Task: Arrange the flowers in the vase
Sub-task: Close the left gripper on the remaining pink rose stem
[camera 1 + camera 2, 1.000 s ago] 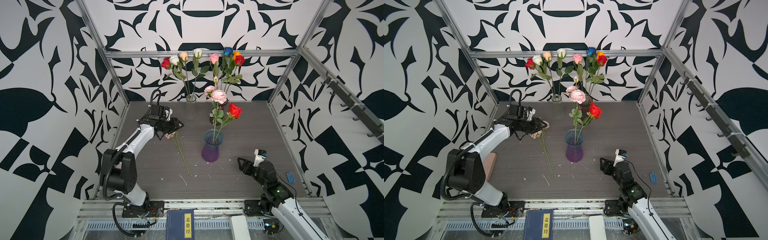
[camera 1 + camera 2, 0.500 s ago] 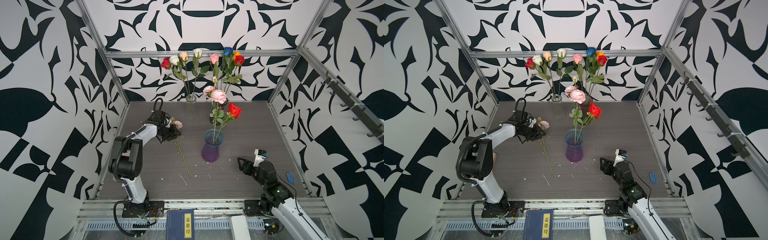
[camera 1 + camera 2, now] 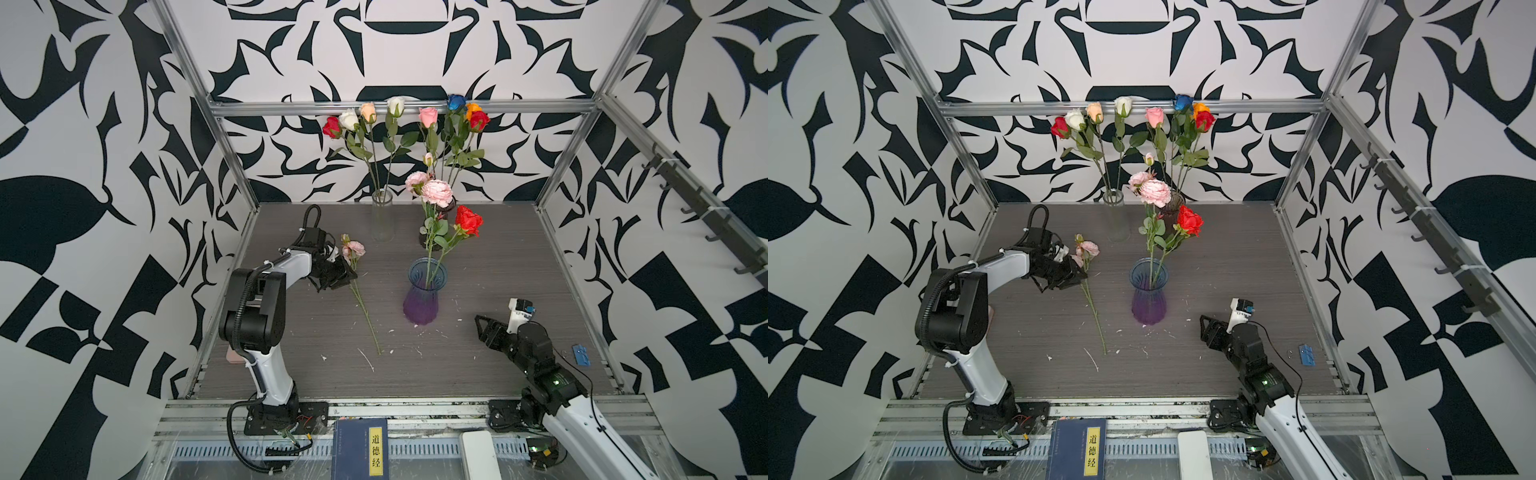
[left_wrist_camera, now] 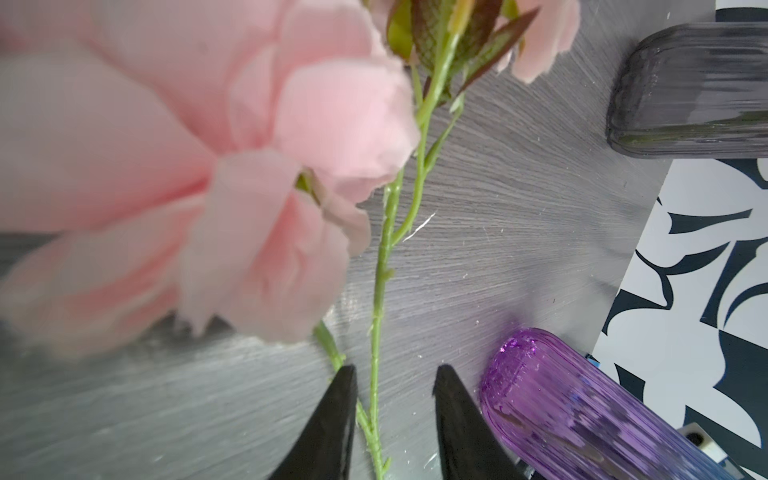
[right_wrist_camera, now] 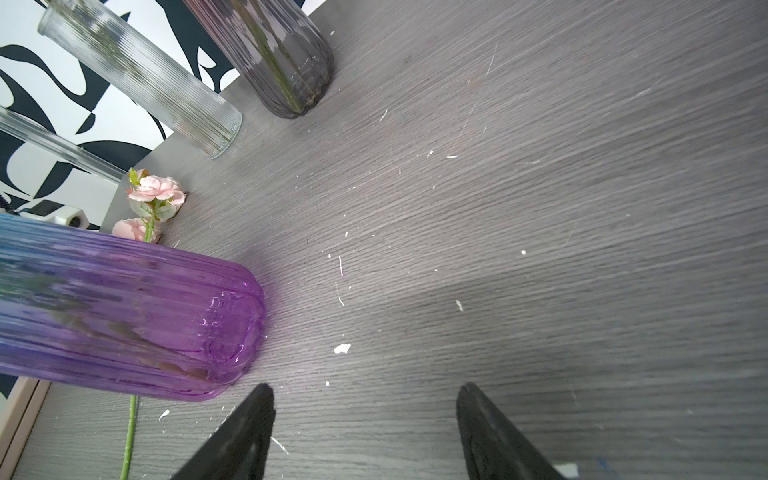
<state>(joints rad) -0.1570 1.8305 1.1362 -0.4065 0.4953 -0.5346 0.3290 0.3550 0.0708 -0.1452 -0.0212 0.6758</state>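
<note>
On the left of the grey wood-grain table (image 3: 498,257), the left gripper (image 3: 343,276) reaches in low over a frilly pale-pink flower on a long green stem (image 3: 365,306). This flower lies on the tabletop with its blooms toward the back and its cut end toward the front. In the left wrist view the gripper's black fingers (image 4: 332,415) stand on either side of the stem (image 4: 378,291). The jaws are apart with a gap showing on both sides, so they are not clamped on it.

Just behind and to the right stands a tall clear ribbed glass cylinder vase (image 3: 382,220) holding red, white and peach roses. Nearer the middle stands a ribbed glass vase that is blue at the rim and purple at the base (image 3: 420,305). It holds a frilly pink bloom (image 3: 436,193) and a red rose (image 3: 468,220). Behind it a dark smoky glass vase (image 3: 1170,212) holds pink, blue, orange and red roses.

At the right front, the right gripper (image 3: 482,328) hovers low near the purple vase. Its jaws are wide apart and empty over bare table in the right wrist view (image 5: 365,386).
</note>
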